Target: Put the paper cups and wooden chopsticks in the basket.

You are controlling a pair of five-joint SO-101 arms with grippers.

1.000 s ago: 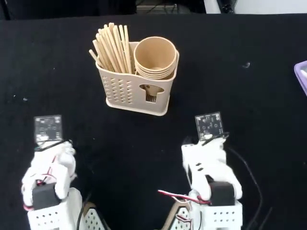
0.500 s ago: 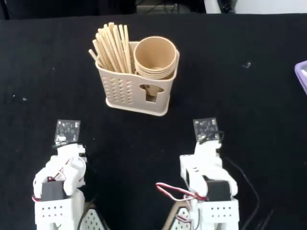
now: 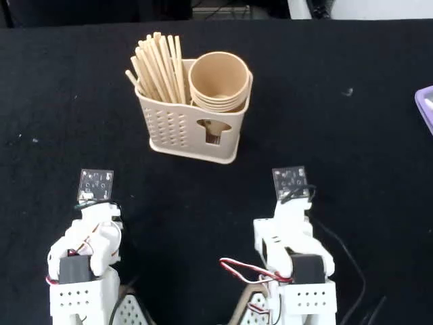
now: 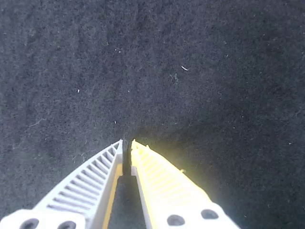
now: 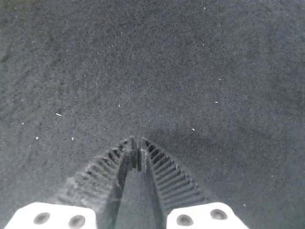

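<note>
We see the paper cups [image 3: 218, 78] and wooden chopsticks [image 3: 159, 68] standing in the basket [image 3: 177, 127]. Our left gripper [image 4: 127, 143] and right gripper [image 5: 138, 141] sit closed and empty over the black table [image 3: 358, 156]. The left arm [image 3: 88, 237] has swung inward.

Beige perforated basket [image 3: 184, 128] stands upright, chopsticks [image 3: 157, 68] leaning in one compartment, nested tan cups [image 3: 218, 82] upright beside.

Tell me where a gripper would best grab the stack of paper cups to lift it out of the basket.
Probably the top rim of the paper cups, from straight above: one finger inside the open mouth, one outside. The stack stands upright, rims clear of the basket wall, sides sunk in its compartment. Pinch on the side away from the chopsticks beside it.
</note>
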